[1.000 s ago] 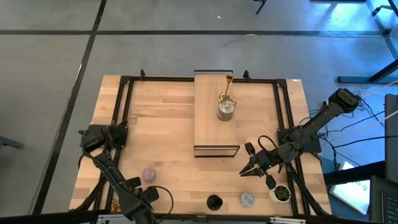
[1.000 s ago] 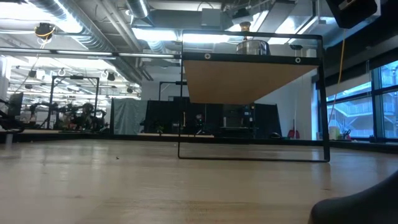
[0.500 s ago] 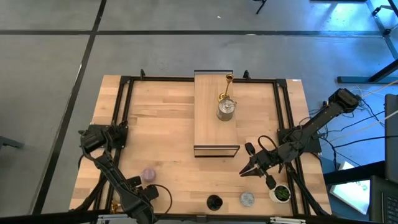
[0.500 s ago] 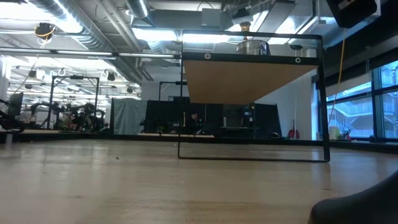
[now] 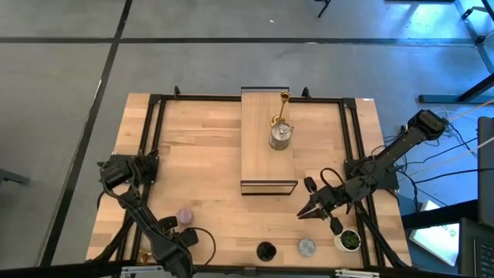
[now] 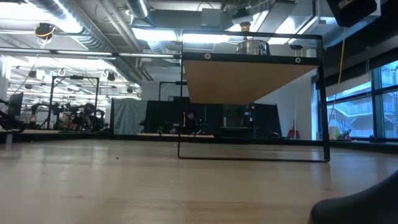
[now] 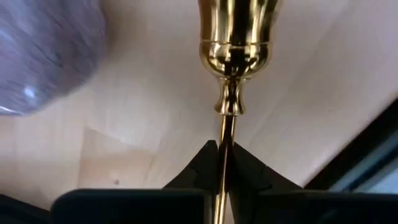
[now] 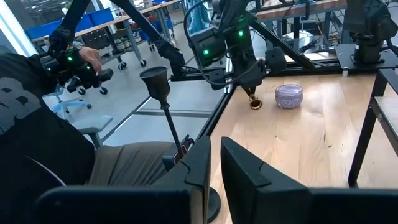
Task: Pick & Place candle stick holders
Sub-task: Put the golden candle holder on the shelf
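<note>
Left wrist view has the left end effector [image 7: 225, 155] clenched on the thin stem of a gold candle stick holder [image 7: 235, 56], its cup pointing away over the desk [image 7: 155, 124], with the lilac-pink holder [image 7: 46, 53] just beside. High view puts that pair at the desk's near left corner. On the long light-wood block [image 5: 269, 143] stand a tall gold holder [image 5: 283, 99] and a silver holder [image 5: 280, 133]. Near the front edge sit the black holder [image 5: 265, 251] and the grey-blue holder [image 5: 307, 247]. Over the desk's right side, the right end effector [image 5: 302, 214] holds nothing
</note>
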### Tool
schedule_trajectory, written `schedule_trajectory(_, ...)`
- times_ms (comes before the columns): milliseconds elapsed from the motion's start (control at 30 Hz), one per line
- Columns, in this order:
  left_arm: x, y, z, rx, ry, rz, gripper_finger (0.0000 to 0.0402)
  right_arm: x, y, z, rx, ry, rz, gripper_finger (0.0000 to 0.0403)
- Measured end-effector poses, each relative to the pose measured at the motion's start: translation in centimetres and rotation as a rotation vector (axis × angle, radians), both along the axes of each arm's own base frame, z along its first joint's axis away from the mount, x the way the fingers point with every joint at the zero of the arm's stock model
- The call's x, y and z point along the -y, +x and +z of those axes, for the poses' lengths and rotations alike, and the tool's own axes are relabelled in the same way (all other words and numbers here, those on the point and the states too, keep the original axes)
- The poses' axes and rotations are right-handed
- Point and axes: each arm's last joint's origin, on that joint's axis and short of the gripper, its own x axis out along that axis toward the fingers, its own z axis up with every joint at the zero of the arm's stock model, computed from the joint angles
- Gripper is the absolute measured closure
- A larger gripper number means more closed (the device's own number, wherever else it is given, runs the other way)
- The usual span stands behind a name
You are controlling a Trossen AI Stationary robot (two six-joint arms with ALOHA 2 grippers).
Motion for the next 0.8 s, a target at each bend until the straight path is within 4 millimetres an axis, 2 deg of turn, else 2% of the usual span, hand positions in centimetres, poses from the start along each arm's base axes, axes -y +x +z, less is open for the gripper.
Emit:
schedule_trajectory(133,-0.1,0.4,2.6,0.107,0.007,0.012,0.0390,0.0,0.0,0.0,0.004,0.000,-0.001,0.0363)
schedule_trajectory(267,-0.2,0.5,6.6,0.258,0.018,0.024,0.0391,0.0,0.0,0.1,0.015,-0.015,0.002,0.0363)
schedule_trajectory(400,-0.8,0.5,11.2,0.515,0.111,-0.038,0.0391,0.0,0.0,0.1,0.028,-0.035,-0.003,0.0363)
schedule_trajectory(533,-1.8,0.6,15.1,0.821,0.306,-0.143,0.0391,0.0,0.0,0.2,0.051,-0.051,-0.003,0.0363)
schedule_trajectory(667,-3.0,1.0,17.5,1.034,0.518,-0.204,0.0391,0.1,0.2,0.9,0.129,-0.064,-0.038,0.0363)
schedule_trajectory(800,-4.2,2.0,18.6,1.118,0.682,-0.215,0.0391,0.1,0.2,1.7,0.254,-0.127,-0.033,0.0363)
